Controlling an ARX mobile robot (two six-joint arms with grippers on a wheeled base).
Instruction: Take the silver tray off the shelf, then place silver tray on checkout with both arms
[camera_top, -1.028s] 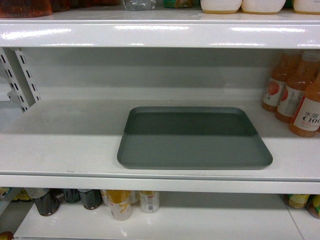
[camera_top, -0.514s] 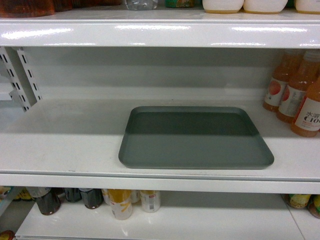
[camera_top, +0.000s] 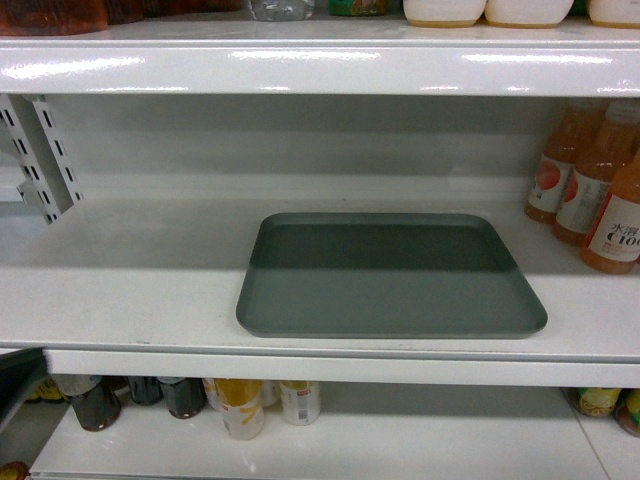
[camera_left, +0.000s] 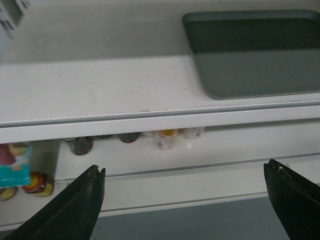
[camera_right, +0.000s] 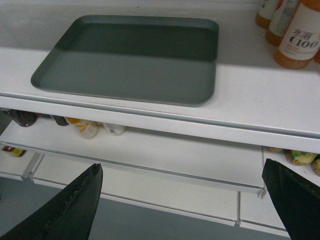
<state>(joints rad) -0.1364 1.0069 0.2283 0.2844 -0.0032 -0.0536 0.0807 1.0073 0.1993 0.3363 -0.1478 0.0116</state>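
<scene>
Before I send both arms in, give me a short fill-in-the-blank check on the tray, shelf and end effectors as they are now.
1. The silver tray lies flat on the ____ shelf board.
2. Orange juice bottles stand to the tray's ____ in the head view.
3. Both the left end effector and the right end effector are ____.
4. The tray carries ____ items.

Missing words: white; right; open; no

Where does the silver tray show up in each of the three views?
Head: silver tray centre-right on the shelf.
Left wrist: tray top right, cut off by the frame.
Right wrist: tray upper left-centre.
Shared landmark: the shelf's white front edge.
</scene>
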